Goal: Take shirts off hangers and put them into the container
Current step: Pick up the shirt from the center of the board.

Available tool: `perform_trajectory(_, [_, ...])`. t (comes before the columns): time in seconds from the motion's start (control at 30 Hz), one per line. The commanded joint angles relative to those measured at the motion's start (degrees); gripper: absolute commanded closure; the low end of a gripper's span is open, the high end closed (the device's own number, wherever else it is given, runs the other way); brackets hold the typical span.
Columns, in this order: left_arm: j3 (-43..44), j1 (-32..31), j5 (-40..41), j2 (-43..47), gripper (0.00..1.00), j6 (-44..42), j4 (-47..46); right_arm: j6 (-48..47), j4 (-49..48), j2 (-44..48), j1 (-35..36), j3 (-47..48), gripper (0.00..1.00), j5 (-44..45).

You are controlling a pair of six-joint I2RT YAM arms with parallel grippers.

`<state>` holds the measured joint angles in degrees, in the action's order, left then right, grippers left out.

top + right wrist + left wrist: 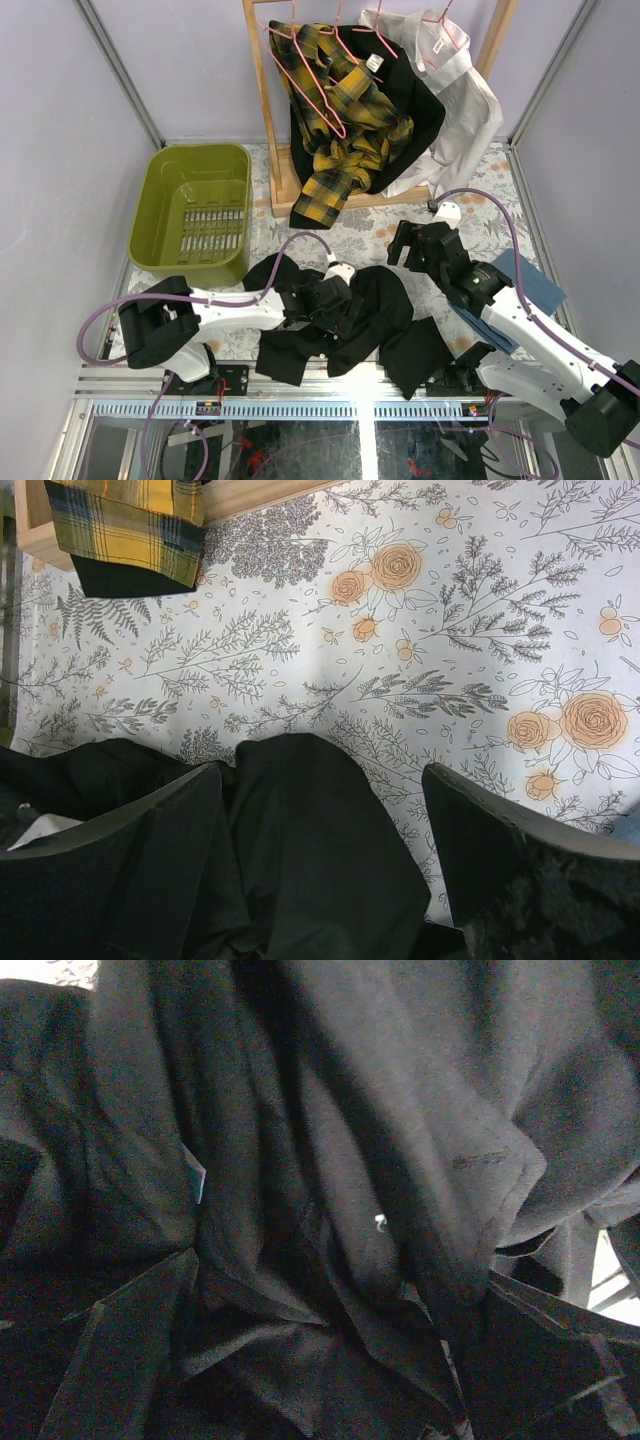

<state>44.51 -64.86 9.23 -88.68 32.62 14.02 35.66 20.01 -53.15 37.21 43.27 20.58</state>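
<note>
Floral-print table [370, 235]; positions are given from the black shirt [385, 310] crumpled near its front edge.
Left gripper [330, 300]: jaws spread wide, pressed into that shirt's folds, nothing clamped.
Right gripper [408, 245]: jaws wide apart above the shirt's far edge, holding nothing.
Green tub [150, 200]: behind the shirt, to its left.
</note>
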Motion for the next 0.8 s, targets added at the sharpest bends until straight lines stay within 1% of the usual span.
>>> perform_trajectory(0.0, [-5.0, -2.3, -6.3, -3.5, 0.00, 3.0, -6.6, 0.2, -1.4, -0.3, 0.1, 2.4, 0.11, -0.6])
perform_trajectory(0.03, [-5.4, -2.3, -6.4, -4.8, 0.00, 3.2, -6.6, 0.1, -1.5, -0.2, 0.1, 2.2, 0.11, -0.6])
perform_trajectory(0.07, [-5.4, -2.6, -4.6, -6.4, 0.00, 3.9, -5.9, 0.2, -1.5, 0.1, 0.0, 2.0, 0.10, -0.4])
perform_trajectory(0.13, [-5.0, -3.7, 0.4, -10.0, 0.07, 5.0, -3.6, 0.6, -2.0, 0.6, 0.1, 1.5, 0.10, -0.3])
perform_trajectory(0.17, [-4.8, -4.0, 2.0, -11.6, 0.13, 5.1, -2.6, 0.8, -2.1, 0.8, 0.1, 1.3, 0.10, -0.1])
perform_trajectory(0.2, [-4.5, -4.1, 2.9, -13.1, 0.21, 5.2, -1.7, 0.9, -2.2, 1.0, 0.1, 1.2, 0.10, -0.2])
perform_trajectory(0.23, [-4.2, -4.1, 3.2, -14.2, 0.32, 5.2, -1.2, 0.9, -2.1, 1.2, 0.1, 1.3, 0.10, -0.1])
perform_trajectory(0.27, [-3.8, -4.1, 3.2, -14.8, 0.45, 5.2, -1.1, 0.9, -2.0, 1.5, 0.1, 1.4, 0.10, -0.1])
perform_trajectory(0.37, [-2.9, -4.7, 4.1, -14.5, 0.78, 5.9, -0.6, 0.9, -1.5, 2.0, 0.1, 1.6, 0.10, 0.8])
perform_trajectory(0.4, [-2.6, -5.1, 5.0, -13.7, 0.86, 6.2, -0.3, 0.9, -1.3, 2.1, 0.1, 1.6, 0.10, 1.1])
perform_trajectory(0.47, [-1.9, -5.3, 6.9, -11.0, 0.98, 6.7, 0.5, 0.9, -1.2, 2.6, 0.1, 1.7, 0.10, 1.6])
perform_trajectory(0.5, [-1.3, -5.3, 8.3, -8.5, 1.00, 6.8, 1.4, 0.9, -1.2, 2.7, 0.1, 1.7, 0.10, 1.8])
perform_trajectory(0.6, [1.5, -5.3, 13.9, -1.8, 1.00, 6.2, 5.8, 0.9, -1.2, 3.3, 0.1, 1.6, 0.10, 2.5])
perform_trajectory(0.77, [7.6, -5.4, 27.0, 11.8, 1.00, 5.2, 15.1, 0.5, -1.1, 3.5, 0.1, 1.8, 0.10, 3.2])
